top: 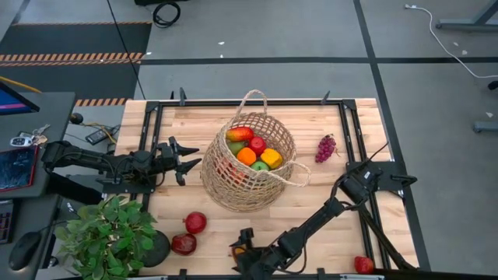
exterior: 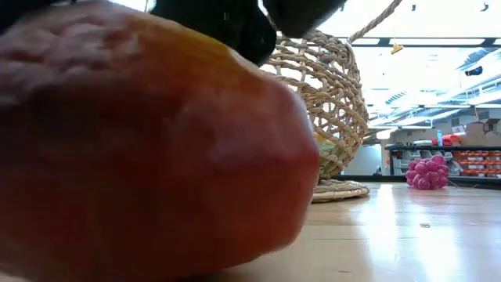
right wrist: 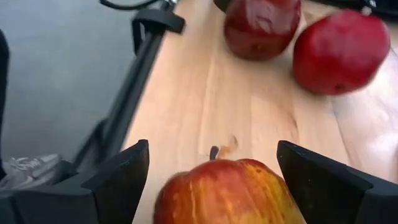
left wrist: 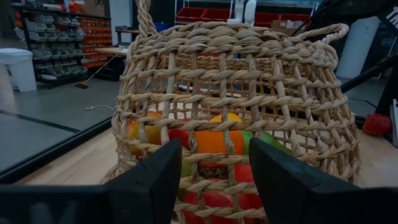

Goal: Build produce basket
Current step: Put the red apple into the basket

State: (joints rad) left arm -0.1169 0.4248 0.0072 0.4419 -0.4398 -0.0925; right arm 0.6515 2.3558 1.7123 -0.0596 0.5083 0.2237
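Note:
The tan wicker basket stands mid-table on its base and holds several red, orange, yellow and green fruits. My left gripper is open and level just left of the basket wall, its fingertips close to the weave. My right gripper is open at the near edge. Its two fingers stand on either side of a red-and-yellow fruit that rests on the table, with gaps showing on both sides. That fruit fills the low view, with the gripper above it.
Two dark red fruits lie left of my right gripper, also in the right wrist view. A purple grape bunch lies right of the basket. Another red fruit sits at the near right corner, a potted plant near left.

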